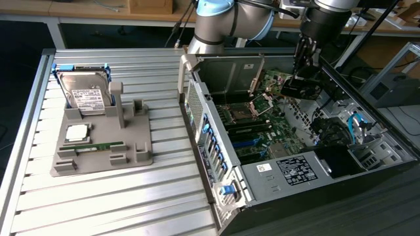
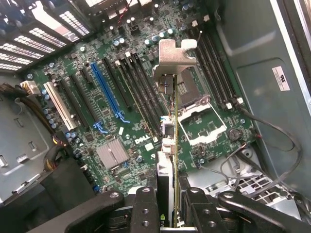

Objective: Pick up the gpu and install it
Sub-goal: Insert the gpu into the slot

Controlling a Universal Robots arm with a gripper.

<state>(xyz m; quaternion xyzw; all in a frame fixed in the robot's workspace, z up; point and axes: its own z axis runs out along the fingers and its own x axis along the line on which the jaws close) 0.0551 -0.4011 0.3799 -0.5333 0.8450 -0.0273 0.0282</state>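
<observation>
1. Slatted metal table [image 1: 98,196]: open computer case [image 1: 276,172] at the exterior view's right; grey holder [image 1: 102,147] with hard drive [image 1: 88,96] well apart at its left.
2. Gripper [image 2: 173,201]: inside the case, pinching the gpu [image 2: 174,141] edge-on above the motherboard [image 2: 116,111].
3. Silver bracket [image 2: 172,58]: apart from the case walls.

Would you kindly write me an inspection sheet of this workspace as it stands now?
Surface: slatted metal table, carrying a grey parts holder and an open computer case.
Job's things: gpu held edge-on over the motherboard, silver bracket at its far end, not seated in a slot.
Clutter: hard drive, processor and RAM stick on the holder.
Pincer: the pincer is shut on the gpu, inside the case.
Cables: black leads along the case wall; blue cables inside the case.
Surroundings: wooden benches behind the table.
</observation>
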